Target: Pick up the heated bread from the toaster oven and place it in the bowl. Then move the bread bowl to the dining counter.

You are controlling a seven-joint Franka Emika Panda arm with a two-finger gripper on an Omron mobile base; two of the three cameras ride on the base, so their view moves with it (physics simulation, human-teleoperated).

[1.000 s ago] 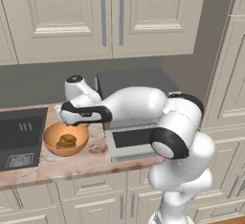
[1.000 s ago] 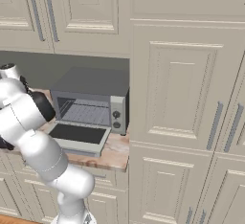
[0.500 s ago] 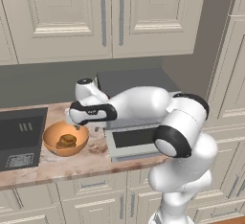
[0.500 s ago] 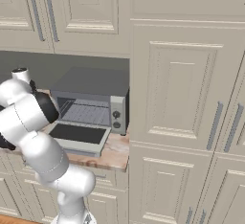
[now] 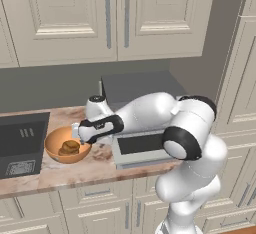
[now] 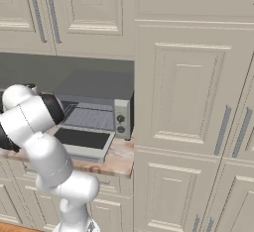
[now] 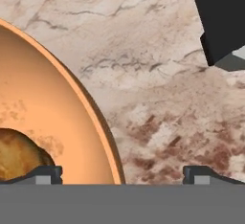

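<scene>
Your end effector [image 7: 122,173] straddles the bowl [image 5: 54,147] rim, jaws wide; its tips half hide the heated bread [image 5: 70,147].

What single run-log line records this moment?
bread: in bowl | hand: open, at bowl rim | toaster oven: door down

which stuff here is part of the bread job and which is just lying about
Job: bread in the bowl; toaster oven, door down; open claw by the bowl rim.
Lying about: sink; upper cabinets.
</scene>
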